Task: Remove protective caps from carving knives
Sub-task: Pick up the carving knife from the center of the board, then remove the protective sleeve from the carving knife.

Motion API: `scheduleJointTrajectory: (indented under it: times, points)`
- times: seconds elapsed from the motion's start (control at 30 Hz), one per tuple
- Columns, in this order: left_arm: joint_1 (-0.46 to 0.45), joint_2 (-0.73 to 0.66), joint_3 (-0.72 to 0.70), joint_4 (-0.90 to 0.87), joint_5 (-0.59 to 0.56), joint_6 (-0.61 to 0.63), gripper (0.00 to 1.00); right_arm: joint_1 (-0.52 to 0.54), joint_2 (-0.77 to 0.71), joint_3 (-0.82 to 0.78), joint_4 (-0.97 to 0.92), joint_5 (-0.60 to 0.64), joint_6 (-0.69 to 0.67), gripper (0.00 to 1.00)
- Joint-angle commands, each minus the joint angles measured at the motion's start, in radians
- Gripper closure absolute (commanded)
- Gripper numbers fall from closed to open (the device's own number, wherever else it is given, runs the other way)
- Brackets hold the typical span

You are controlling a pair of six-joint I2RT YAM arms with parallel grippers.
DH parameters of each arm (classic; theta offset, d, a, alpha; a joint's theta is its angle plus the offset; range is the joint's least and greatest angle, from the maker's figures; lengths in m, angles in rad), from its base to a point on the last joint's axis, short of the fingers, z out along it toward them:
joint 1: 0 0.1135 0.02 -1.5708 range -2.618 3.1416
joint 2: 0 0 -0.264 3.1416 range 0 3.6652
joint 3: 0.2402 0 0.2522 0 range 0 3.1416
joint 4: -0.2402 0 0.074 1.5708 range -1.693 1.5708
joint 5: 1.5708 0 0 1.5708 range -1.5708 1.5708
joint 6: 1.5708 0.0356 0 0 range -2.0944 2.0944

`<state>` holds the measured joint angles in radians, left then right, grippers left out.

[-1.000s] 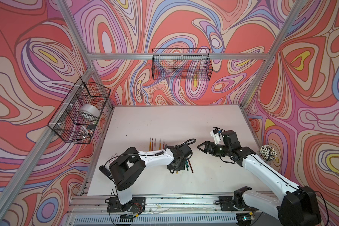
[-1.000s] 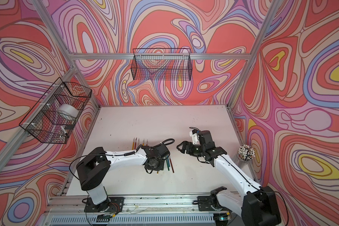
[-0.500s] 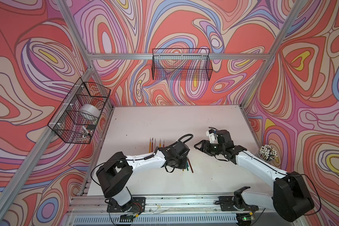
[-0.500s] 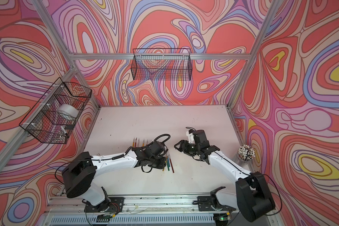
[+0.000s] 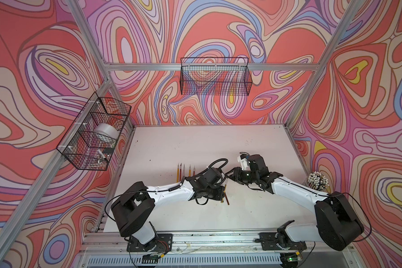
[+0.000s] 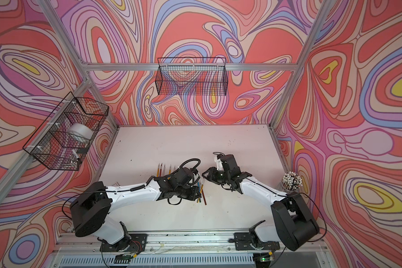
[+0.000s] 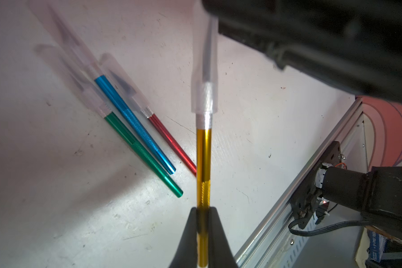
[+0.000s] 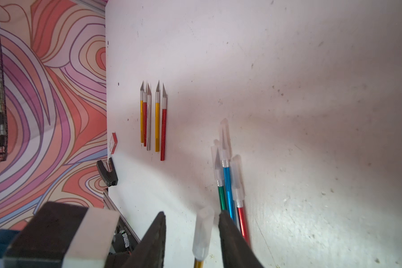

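My left gripper [image 7: 203, 210] is shut on the handle of a gold carving knife [image 7: 203, 157], holding it above the table. A translucent protective cap [image 7: 204, 76] still covers its blade. In the right wrist view that cap [image 8: 202, 232] stands between the fingers of my right gripper [image 8: 192, 213], which is open: one finger is close beside the cap and the other stands well clear. Three capped knives, green [image 8: 222, 197], blue [image 8: 228, 185] and red [image 8: 241, 220], lie together on the table below. In both top views the grippers meet tip to tip, left [image 5: 221, 189], right [image 5: 231, 176].
Several uncapped knives [image 8: 157, 125] lie in a row left of the table's middle, also in a top view [image 5: 183, 171]. A clear cup of white-tipped sticks [image 5: 317, 182] stands at the right edge. Wire baskets hang on the back wall [image 5: 215, 79] and the left wall [image 5: 93, 134].
My right gripper has moved left to the held knife's cap and its jaws have narrowed around it. My left arm rose and turned, still gripping the gold knife.
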<state>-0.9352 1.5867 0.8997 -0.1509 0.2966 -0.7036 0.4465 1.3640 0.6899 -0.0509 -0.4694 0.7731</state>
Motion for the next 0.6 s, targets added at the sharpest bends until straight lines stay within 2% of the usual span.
scheduleJointTrajectory:
  times: [0.0, 0.57]
  points:
    - [0.014, -0.035, -0.03, 0.06, 0.034, -0.011, 0.93, 0.004, 0.014, -0.013, 0.053, 0.006, 0.023, 0.64]
    - [0.043, -0.068, -0.092, 0.165, 0.091, -0.04, 0.94, 0.004, 0.053, -0.018, 0.085, -0.065, 0.024, 0.7]
